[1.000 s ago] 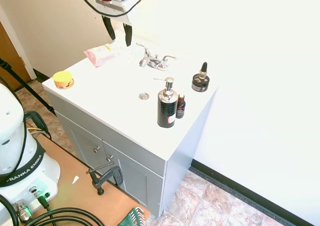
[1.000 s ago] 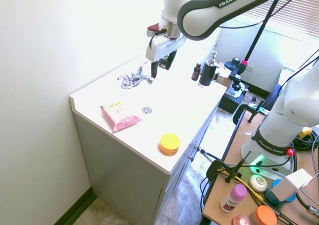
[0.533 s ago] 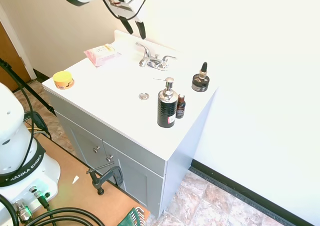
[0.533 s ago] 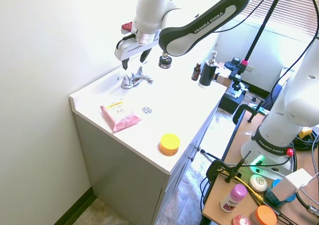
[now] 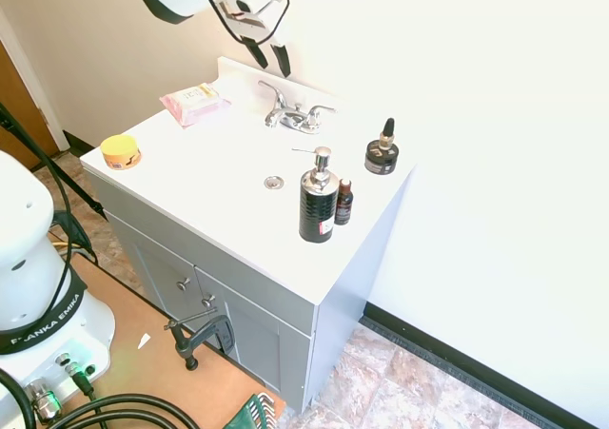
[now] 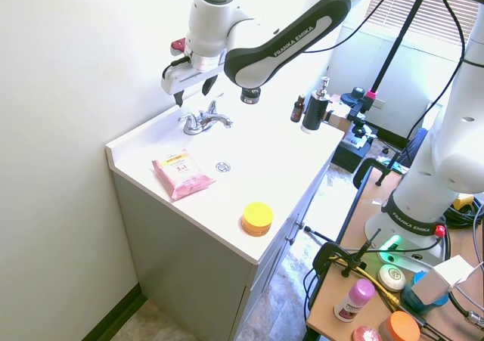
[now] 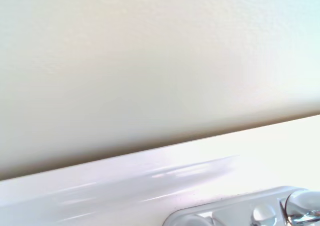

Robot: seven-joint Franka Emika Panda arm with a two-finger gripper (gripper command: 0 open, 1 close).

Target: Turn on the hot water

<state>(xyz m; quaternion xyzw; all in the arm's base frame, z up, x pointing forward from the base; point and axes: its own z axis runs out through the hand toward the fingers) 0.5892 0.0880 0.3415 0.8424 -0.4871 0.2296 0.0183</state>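
The hot water lever (image 5: 272,92) is the left chrome handle of the low two-lever faucet (image 5: 295,117) at the back of the white vanity top (image 5: 219,163). My gripper (image 5: 271,60) hangs open just above and behind that lever, close to the wall, with nothing between its fingers. From the other side the gripper (image 6: 192,93) is tilted over the faucet (image 6: 203,121), a little above the hot water lever (image 6: 187,119) and not touching it. The wrist view shows the wall, the backsplash and the edge of the faucet base (image 7: 240,214).
A pink packet (image 5: 194,103) and a yellow tub (image 5: 120,150) lie left of the faucet. The sink drain (image 5: 274,183) is mid-counter. A black soap bottle (image 5: 317,205), a small brown bottle (image 5: 343,203) and a dark dropper jar (image 5: 382,153) stand to the right.
The gripper has swung from over the counter toward the wall and now sits above and behind the faucet's left lever, more tilted. It stayed open. Nothing else moved.
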